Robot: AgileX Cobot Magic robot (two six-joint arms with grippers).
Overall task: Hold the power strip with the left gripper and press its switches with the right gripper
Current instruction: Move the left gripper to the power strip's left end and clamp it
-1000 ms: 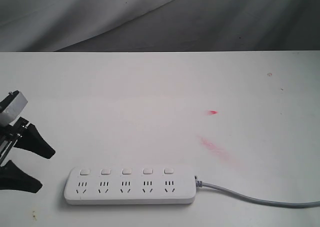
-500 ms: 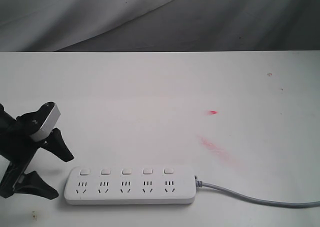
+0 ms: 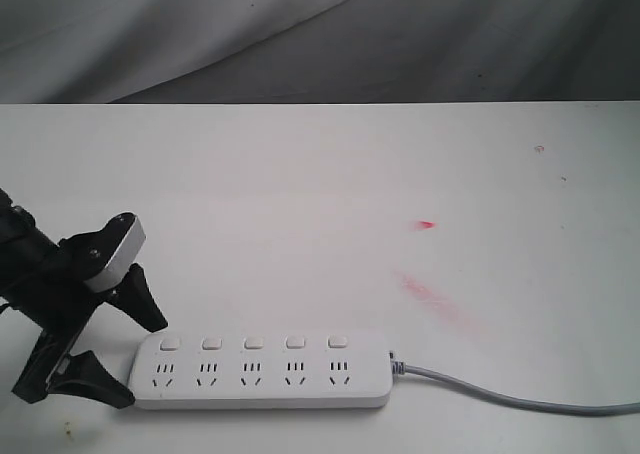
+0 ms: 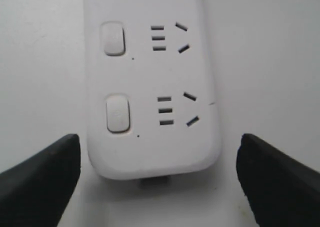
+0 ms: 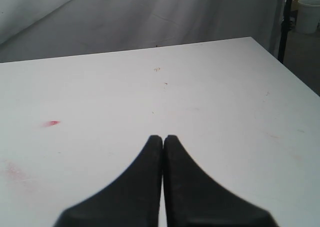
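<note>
The white power strip (image 3: 260, 372) lies flat near the table's front edge, its grey cord (image 3: 500, 396) running off to the right. A row of square switches (image 3: 253, 343) lines its far side. My left gripper (image 3: 140, 359) is open at the strip's left end, one finger on each side of that end, not touching it. The left wrist view shows the strip's end (image 4: 152, 102) with two switches (image 4: 118, 113) between the spread fingers (image 4: 42, 179). My right gripper (image 5: 163, 138) is shut on nothing above bare table, out of the exterior view.
Red marks (image 3: 426, 225) and a pink smear (image 3: 425, 292) stain the white table (image 3: 320, 194) right of centre. Grey cloth (image 3: 300, 34) hangs behind the table's far edge. In the right wrist view the table's edge (image 5: 287, 67) falls off by a dark pole.
My left gripper has moved right and lower, from the table's left edge to the strip's left end, staying open. The strip has not moved.
</note>
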